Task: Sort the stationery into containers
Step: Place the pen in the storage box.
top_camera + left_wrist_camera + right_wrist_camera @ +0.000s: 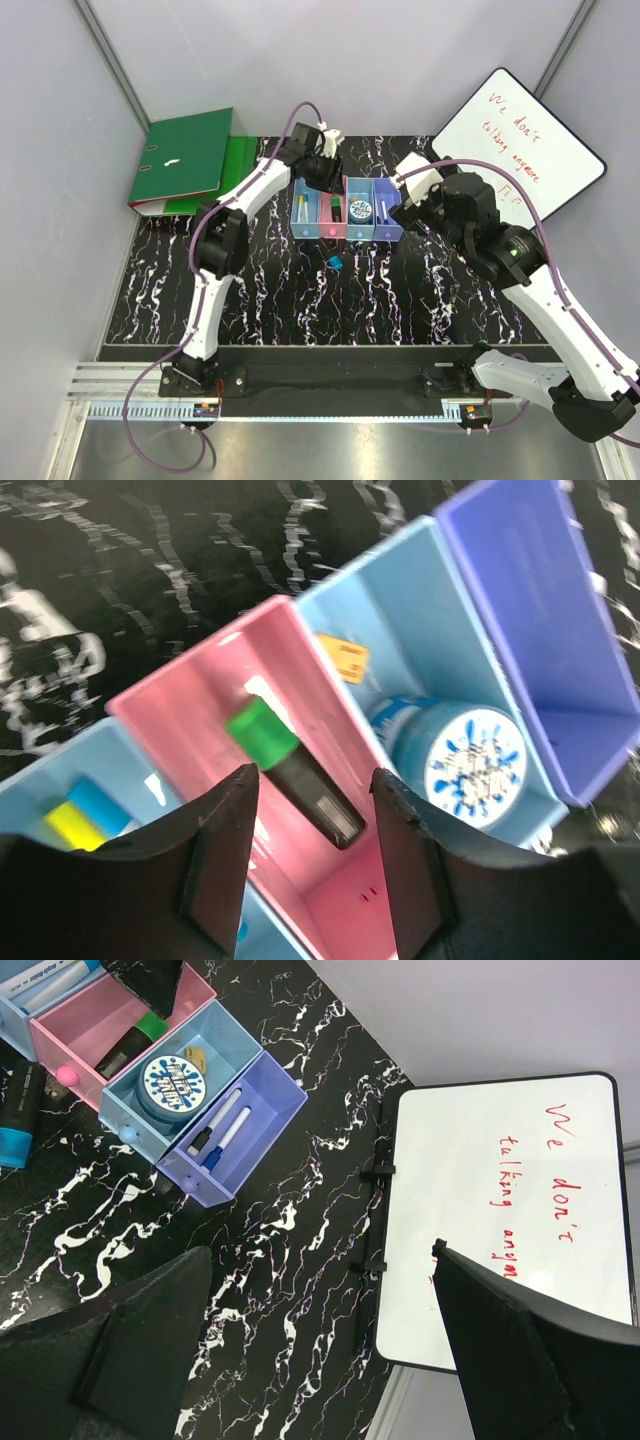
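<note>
Stationery: from above, 1 blue-capped marker (pixel 334 262) lies loose just on the near side of the 4 containers (pixel 346 222); grab it across its middle; left wrist: the left gripper (pixel 310 776) gapes empty over the pink bin (pixel 180 695); right wrist: the right gripper (pixel 322 1252) is wide open, empty; there the marker is cut off.

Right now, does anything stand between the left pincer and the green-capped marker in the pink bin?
Nothing visible does. The open left pincer hangs over the pink bin, and the green-capped marker lies uncovered below it.
</note>
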Controlling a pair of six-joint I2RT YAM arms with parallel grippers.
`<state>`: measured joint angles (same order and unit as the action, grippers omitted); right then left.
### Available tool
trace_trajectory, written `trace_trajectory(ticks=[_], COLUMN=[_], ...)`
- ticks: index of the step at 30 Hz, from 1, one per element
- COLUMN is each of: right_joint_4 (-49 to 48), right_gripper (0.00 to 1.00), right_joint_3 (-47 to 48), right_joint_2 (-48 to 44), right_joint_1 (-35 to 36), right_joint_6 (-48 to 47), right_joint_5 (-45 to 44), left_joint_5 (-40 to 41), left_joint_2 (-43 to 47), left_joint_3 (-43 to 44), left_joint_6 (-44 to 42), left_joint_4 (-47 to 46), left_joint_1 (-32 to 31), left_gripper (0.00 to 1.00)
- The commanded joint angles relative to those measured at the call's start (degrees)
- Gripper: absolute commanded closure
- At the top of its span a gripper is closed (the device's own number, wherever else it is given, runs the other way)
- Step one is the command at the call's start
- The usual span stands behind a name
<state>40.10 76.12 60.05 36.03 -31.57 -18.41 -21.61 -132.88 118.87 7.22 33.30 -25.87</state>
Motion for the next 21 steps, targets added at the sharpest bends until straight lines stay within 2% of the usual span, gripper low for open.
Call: trace_trajectory(ticks=[1,2,5,6,7,8,10,11,14,18,21], right_joint_4=[-2.6,-2.7,-2.6,-2.7,-2.7,-2.8,-2.9,-2.9,-3.0,-2.7,-2.7], right_gripper=[0.00,0.00,0.00,0.00,0.00,0.00,0.00,0.00,0.00,0.00,0.00], right_joint_3=[-0.3,-0.2,0.3,0.3,0.3,0.3,0.5,0.6,0.9,1.2,1.2], right_joint_2=[-1.5,-1.7,-1.5,-1.4,-1.5,-1.4,-1.5,-1.5,-1.8,-2.0,-2.1], right_joint_1=[-0.3,-0.3,-0.3,-0.3,-0.3,-0.3,-0.3,-0.3,-0.3,-0.3,-0.3], right_joint_6=[-1.4,-2.0,-3.1,-3.5,-4.2,-4.5,-5.2,-5.3,-5.8,-5.9,-6.0], right_joint_5=[-0.4,-0.4,-0.5,-0.4,-0.2,-0.2,-0.1,-0.1,-0.1,-0.1,-0.1], left_joint_5=[-11.7,-17.1,-26.6,-27.1,-26.8,-25.3,-20.6,-13.8,-3.3,0.0,5.9], left_joint_2=[7.9,10.9,18.8,21.0,22.9,26.3,29.1,31.3,34.7,34.8,33.2], left_joint_3=[1.6,0.6,-4.8,-6.8,-8.7,-12.2,-16.1,-20.9,-31.7,-36.7,-38.7], left_joint_6=[-8.9,-11.3,-26.7,-35.2,-39.6,-50.0,-60.4,-70.8,-85.3,-93.6,-100.9], left_joint_4=[-2.4,-2.4,-0.3,0.9,1.7,3.2,8.2,9.8,11.4,12.7,12.8], left_joint_1=[0.2,0.2,-0.1,-0.6,-1.0,-2.5,-6.2,-7.8,-12.4,-14.2,-16.0], left_gripper=[0.47,0.47,0.41,0.38,0.34,0.31,0.30,0.30,0.31,0.31,0.31])
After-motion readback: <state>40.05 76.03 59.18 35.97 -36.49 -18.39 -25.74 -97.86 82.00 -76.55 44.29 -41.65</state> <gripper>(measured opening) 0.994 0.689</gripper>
